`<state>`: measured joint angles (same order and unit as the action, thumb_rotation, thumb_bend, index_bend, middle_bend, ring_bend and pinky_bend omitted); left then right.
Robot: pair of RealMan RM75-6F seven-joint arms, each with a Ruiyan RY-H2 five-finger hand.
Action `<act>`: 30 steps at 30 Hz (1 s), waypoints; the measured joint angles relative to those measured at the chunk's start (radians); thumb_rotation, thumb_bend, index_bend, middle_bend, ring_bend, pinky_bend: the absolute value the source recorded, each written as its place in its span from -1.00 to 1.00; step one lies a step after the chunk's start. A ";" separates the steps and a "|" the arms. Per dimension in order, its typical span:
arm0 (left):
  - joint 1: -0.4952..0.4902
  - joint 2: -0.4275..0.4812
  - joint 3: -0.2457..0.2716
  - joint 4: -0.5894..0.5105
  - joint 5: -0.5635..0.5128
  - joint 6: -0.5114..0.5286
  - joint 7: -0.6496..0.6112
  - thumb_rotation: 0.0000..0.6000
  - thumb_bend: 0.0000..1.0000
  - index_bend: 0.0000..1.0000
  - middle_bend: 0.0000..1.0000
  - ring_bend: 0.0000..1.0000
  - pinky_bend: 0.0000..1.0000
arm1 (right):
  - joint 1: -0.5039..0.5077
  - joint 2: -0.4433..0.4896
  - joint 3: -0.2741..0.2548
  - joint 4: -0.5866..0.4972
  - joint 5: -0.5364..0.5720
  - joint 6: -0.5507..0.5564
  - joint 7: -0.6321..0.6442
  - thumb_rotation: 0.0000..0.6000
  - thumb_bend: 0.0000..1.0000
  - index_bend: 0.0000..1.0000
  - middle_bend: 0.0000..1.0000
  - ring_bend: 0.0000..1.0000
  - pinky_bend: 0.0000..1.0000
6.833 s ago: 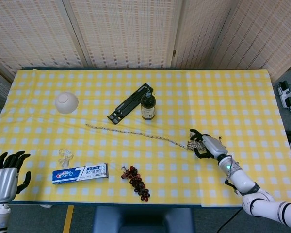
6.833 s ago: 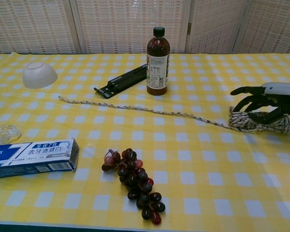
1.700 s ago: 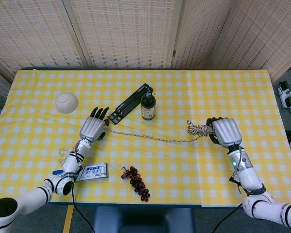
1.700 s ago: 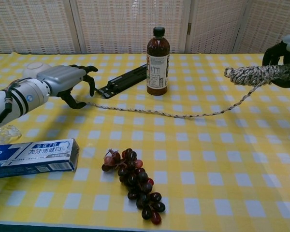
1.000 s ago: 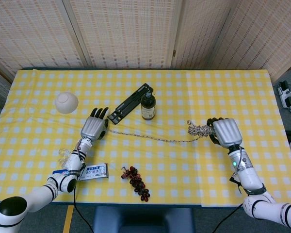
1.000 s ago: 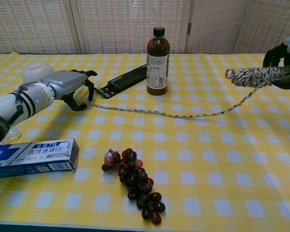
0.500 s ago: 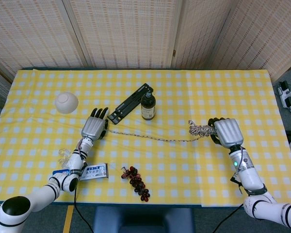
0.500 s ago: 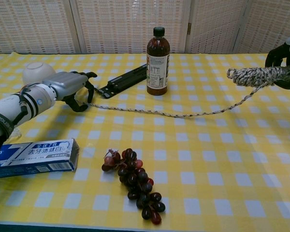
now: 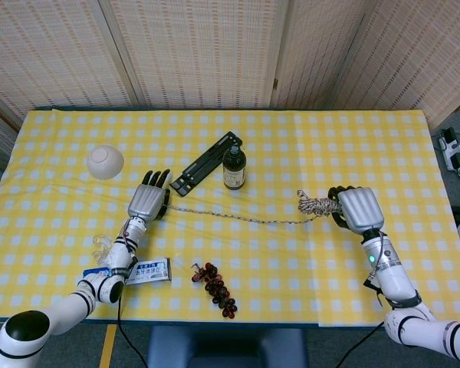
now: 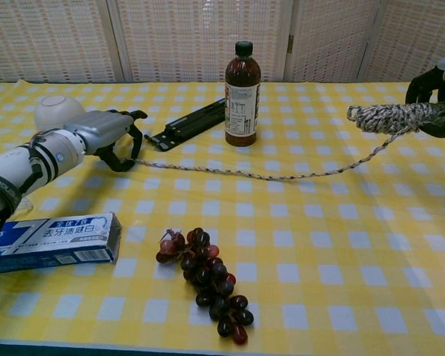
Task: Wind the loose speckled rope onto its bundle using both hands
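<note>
From the chest view I see my right hand [image 10: 439, 100] at the right edge of the frame, wrapped around the rope bundle [image 10: 389, 116] and holding it up off the tabletop [image 10: 341, 245]; the head view puts that hand [image 9: 356, 209] right of centre, with the bundle [image 9: 316, 205] poking out to its left. The loose rope [image 10: 282, 174] sags from the bundle down to the cloth and runs left to my left hand [image 10: 107, 133], whose fingers [image 10: 130, 137] curl down over the rope's far end; I cannot tell whether they actually pinch it. Only the head view shows the whole tabletop: white bowl [image 9: 106, 162] upper left, black bar [image 9: 205, 164] and bottle [image 9: 233, 166] just above the rope near centre. The chest view gives the grapes [image 10: 204, 280] and toothpaste box [image 10: 50, 241] along the lower edge, well below the rope. Bare checked cloth lies around my right hand, up to the right edge.
</note>
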<state>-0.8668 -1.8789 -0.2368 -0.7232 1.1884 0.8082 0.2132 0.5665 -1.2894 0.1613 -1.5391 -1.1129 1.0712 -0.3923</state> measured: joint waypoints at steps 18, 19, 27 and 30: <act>0.116 0.328 0.028 -0.504 0.182 0.327 -0.071 1.00 0.00 0.36 -0.62 -0.81 -1.00 | 0.003 -0.008 -0.029 -0.118 -0.234 -0.001 0.245 1.00 0.40 0.56 0.35 0.41 0.19; 0.122 0.359 0.027 -0.558 0.193 0.344 -0.059 1.00 0.01 0.36 -0.57 -0.76 -1.00 | 0.009 -0.018 -0.030 -0.125 -0.244 -0.007 0.254 1.00 0.40 0.57 0.36 0.42 0.20; 0.150 0.536 0.011 -0.882 0.248 0.418 0.060 1.00 0.02 0.39 -0.30 -0.53 -1.00 | 0.080 -0.100 -0.016 -0.168 -0.269 -0.067 0.248 1.00 0.40 0.58 0.37 0.43 0.21; 0.154 0.577 0.001 -0.975 0.257 0.429 0.095 1.00 0.03 0.39 -0.28 -0.51 -1.00 | 0.098 -0.126 -0.009 -0.175 -0.244 -0.089 0.224 1.00 0.41 0.58 0.37 0.43 0.21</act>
<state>-0.7132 -1.3016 -0.2362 -1.6981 1.4455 1.2373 0.3083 0.6646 -1.4158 0.1518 -1.7144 -1.3568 0.9823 -0.1686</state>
